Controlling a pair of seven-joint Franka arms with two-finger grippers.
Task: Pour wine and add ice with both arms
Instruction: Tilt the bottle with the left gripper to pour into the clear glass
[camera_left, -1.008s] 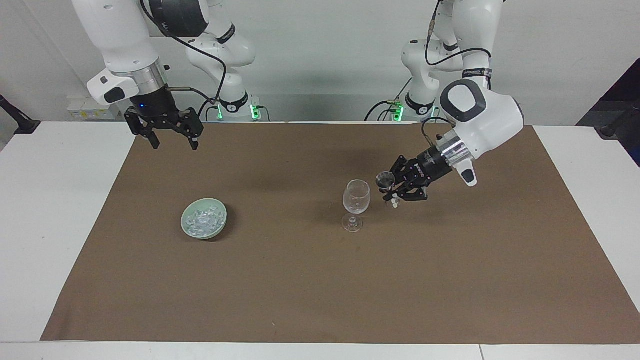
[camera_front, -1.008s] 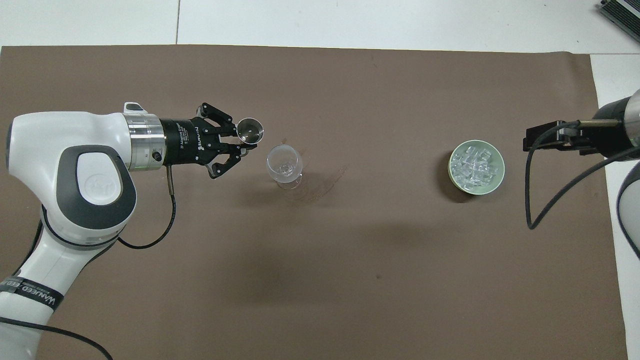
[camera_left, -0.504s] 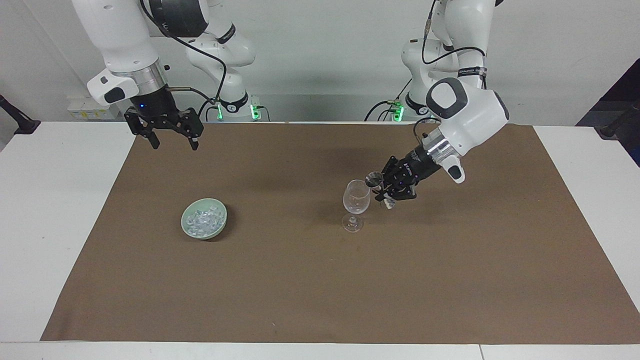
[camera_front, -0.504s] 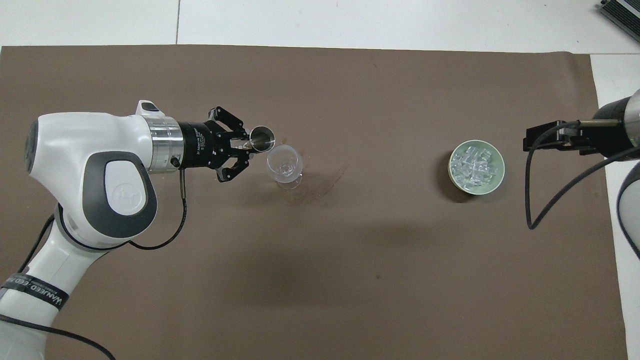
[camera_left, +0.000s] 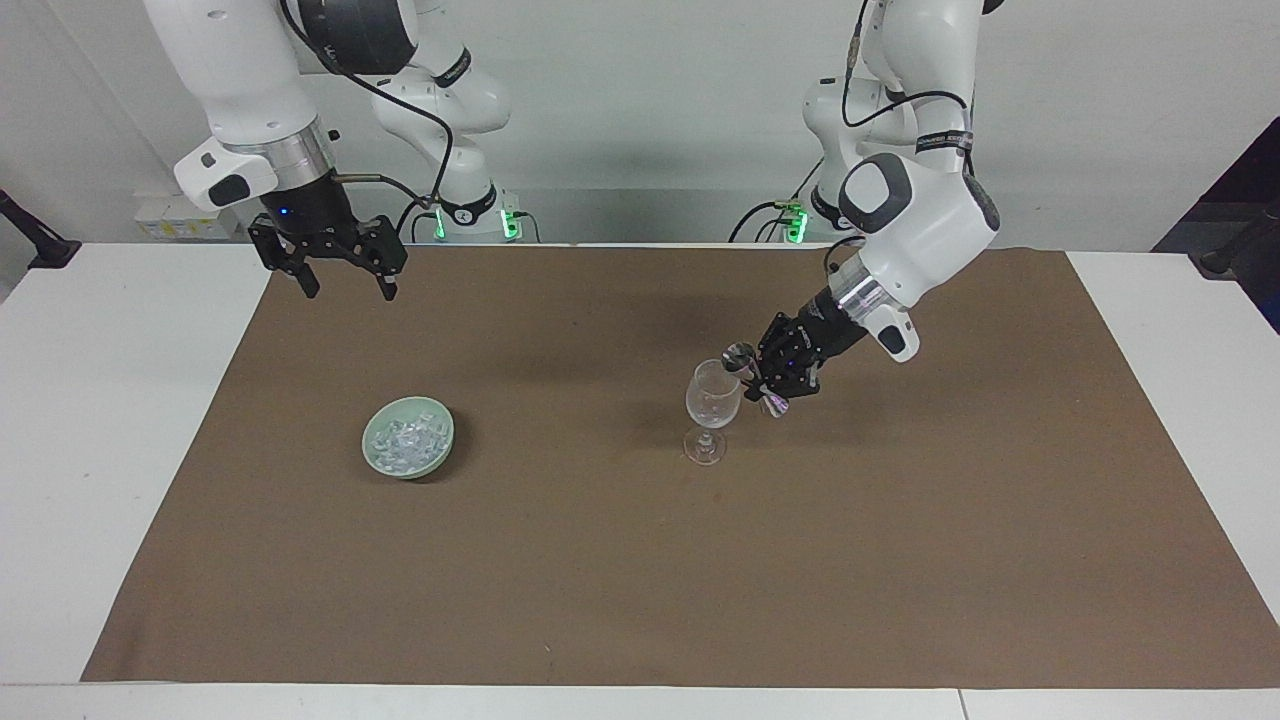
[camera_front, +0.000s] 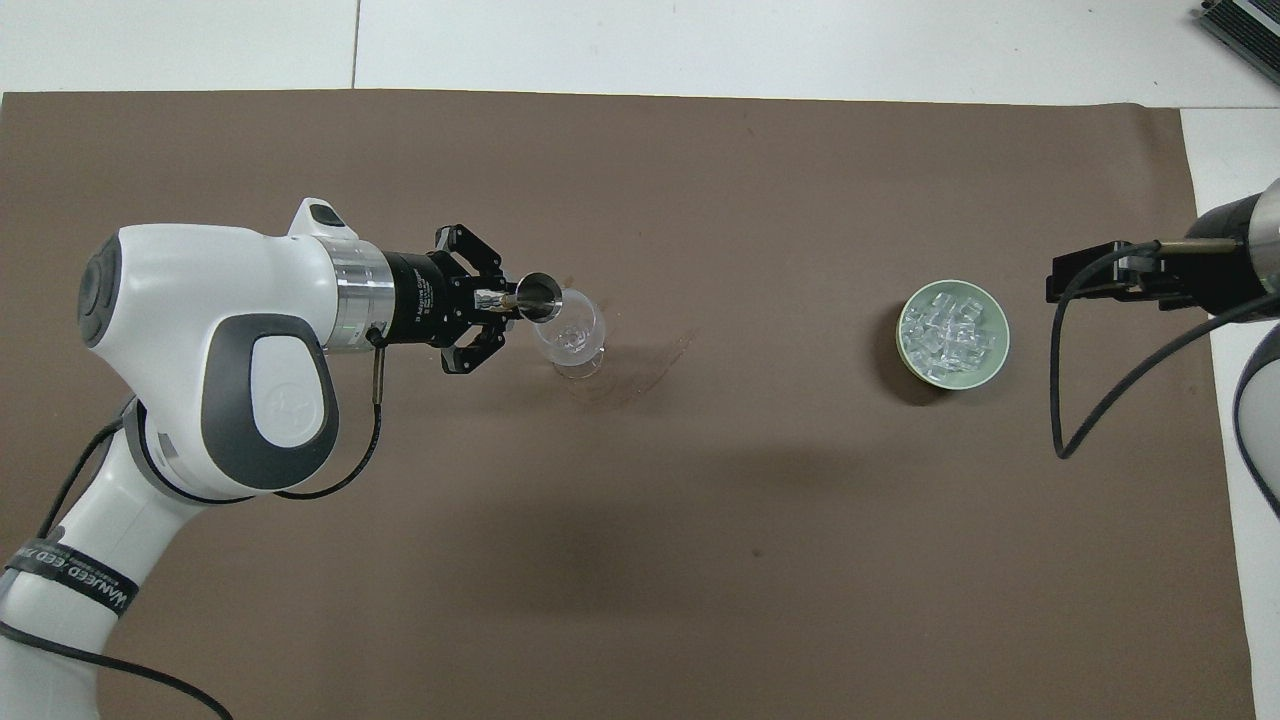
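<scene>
Now | left gripper (camera_left: 762, 378) clamps tilted steel cup (camera_front: 539, 293) over wine glass (camera_left: 712, 400) | right gripper (camera_left: 341, 284) wide, raised

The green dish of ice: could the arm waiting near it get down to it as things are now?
Probably yes. The right gripper hangs open, holding nothing, over the brown mat. Nothing stands between it and the green dish of ice. The left gripper is busy at the wine glass.
</scene>
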